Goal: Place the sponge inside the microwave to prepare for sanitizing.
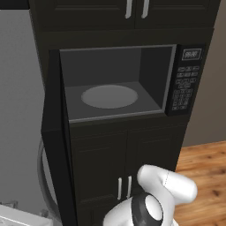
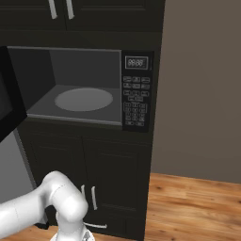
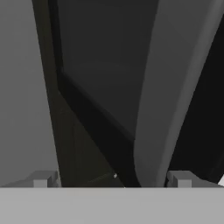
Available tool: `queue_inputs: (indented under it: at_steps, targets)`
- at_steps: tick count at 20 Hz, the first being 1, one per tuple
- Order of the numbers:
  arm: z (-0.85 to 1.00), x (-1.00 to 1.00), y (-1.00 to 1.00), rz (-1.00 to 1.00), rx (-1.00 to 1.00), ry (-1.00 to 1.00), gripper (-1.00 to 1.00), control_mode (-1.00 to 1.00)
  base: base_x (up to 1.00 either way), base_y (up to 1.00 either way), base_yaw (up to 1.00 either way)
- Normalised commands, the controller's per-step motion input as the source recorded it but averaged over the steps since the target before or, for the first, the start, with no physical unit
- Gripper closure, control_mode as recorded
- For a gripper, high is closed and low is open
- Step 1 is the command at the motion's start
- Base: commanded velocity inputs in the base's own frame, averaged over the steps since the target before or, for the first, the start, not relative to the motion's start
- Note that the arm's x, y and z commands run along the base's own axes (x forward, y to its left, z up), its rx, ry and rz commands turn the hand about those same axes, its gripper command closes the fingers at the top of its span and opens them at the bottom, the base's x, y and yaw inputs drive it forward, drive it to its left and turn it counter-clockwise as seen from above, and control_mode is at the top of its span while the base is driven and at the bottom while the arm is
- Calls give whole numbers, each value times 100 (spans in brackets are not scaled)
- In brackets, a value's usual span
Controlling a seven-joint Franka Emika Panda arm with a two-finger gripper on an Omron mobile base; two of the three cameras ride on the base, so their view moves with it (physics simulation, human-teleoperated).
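Now the microwave (image 1: 119, 84) is the landmark, built into a tall dark cabinet column (image 1: 110, 159). Its door (image 1: 53, 92) stands open and hangs at the left side of the cavity. Inside the grey cavity lies the round pale turntable (image 1: 109, 96), and nothing sits on it. To the right of the cavity is the black keypad (image 1: 183, 88) with rows of small buttons; their labels are too small to read. Above the keypad the small display (image 1: 191, 54) shows pale digits, but they are blurred and I cannot read them. Below the microwave are two dark cabinet doors with pale handles (image 1: 124, 187), and to the right of the column a wooden floor (image 1: 207, 176) is visible. Low in front of those doors is the white arm (image 1: 165, 190). In the hand view the tool (image 3: 112, 179) has its two finger tips (image 3: 43, 178) wide apart with nothing between them, close before dark and grey surfaces.
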Motion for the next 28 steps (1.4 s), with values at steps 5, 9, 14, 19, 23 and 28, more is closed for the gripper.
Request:
queue_inputs:
  at_steps: [5, 9, 14, 19, 23, 28]
  targets:
    - [0, -65, 10, -10, 0, 13, -100, -100, 0, 0, 0]
    - [3, -97, -2, 0, 0, 22, -100, -100, 0, 0, 0]
    - [16, -92, -29, 1, 0, 27, -100, -100, 0, 0, 0]
    - [34, -85, -67, 6, 2, 16, -100, -100, 0, 0, 0]
    - [36, -66, -82, 23, 8, 0, -100, -100, 0, 0, 0]
    - [36, -6, -63, 29, 4, 15, -100, -100, 0, 0, 0]
